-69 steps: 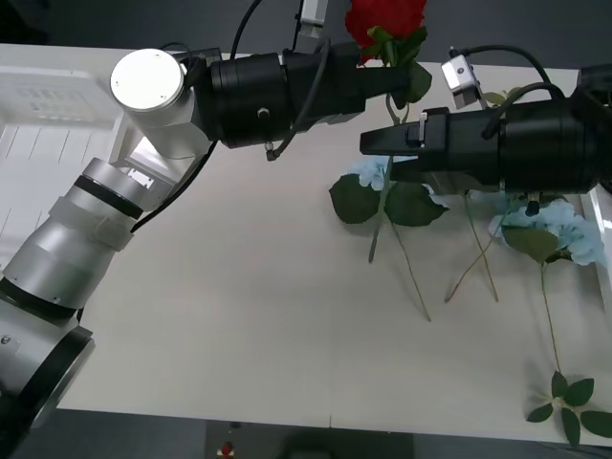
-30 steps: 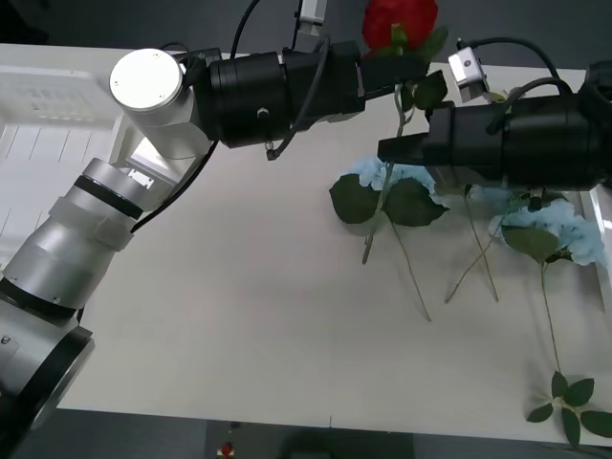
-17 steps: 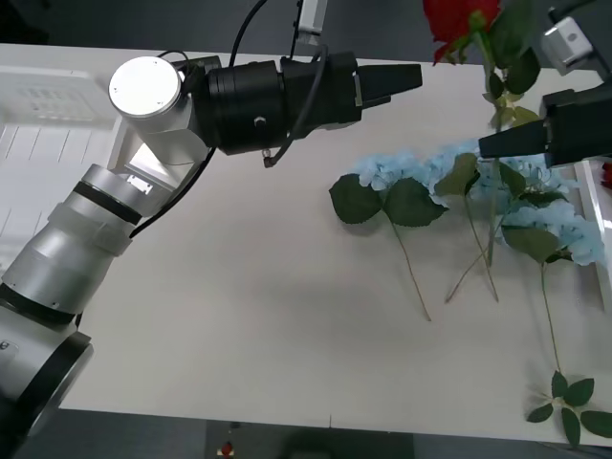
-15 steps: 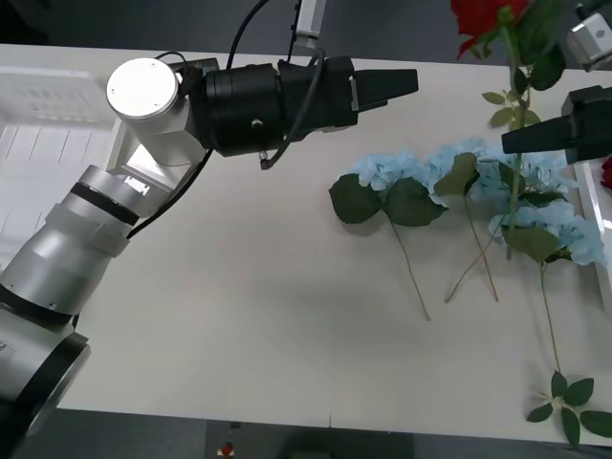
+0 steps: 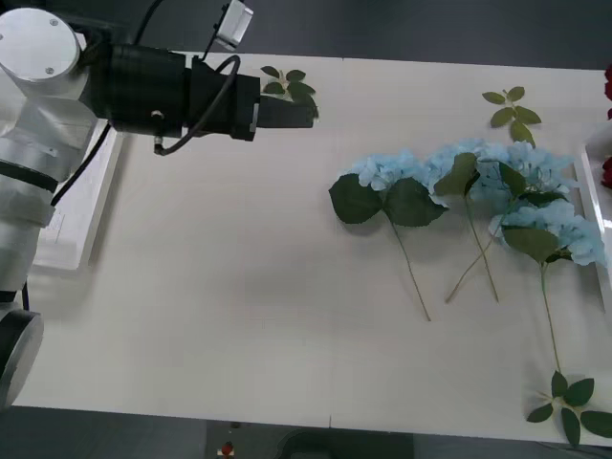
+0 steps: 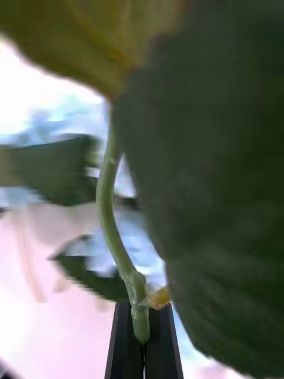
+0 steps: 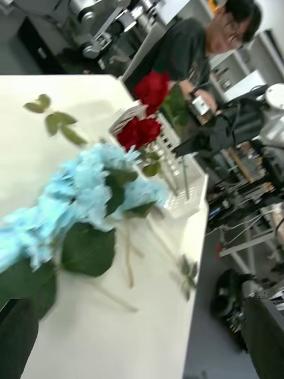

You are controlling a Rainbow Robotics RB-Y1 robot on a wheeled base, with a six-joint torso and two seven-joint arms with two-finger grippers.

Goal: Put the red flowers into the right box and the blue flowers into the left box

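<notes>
Sorting step: delivery of a red flower to the right box.

The right hand [image 6: 142, 314] has its black fingers pressed together on the green stem of a red flower [image 6: 109, 201], pinching it just below a leaf node. Seen from the left wrist, that bloom hangs above the right box [image 7: 188, 198] at the right edge of the counter [image 5: 239, 316]. Other red flowers [image 7: 139, 131] already lie in the box.

The left hand [image 5: 287, 113] is spread and carries nothing. It is moving over the far left of the counter, beside the left box [image 5: 81, 220].

The blue flowers [image 5: 478, 172] lie in a loose cluster on the right half of the counter, near the right box but outside both boxes. Their stems point toward the near edge. Bloomless leaf sprigs [image 5: 512, 105] lie scattered about and take no part in the task.

To do this step well, it seems best to lower the flower until bloom and stem sit inside the box walls, laid alongside the flowers already there rather than across the rim. Only then should the fingers part, because a release from height could let the stem tip out over the low wall. The pinch is narrow and a large leaf hangs close to it — a straight upward retreat should keep the fingers from snagging that leaf and dragging the flower back out. The blue flowers would then fall to the left box.
</notes>
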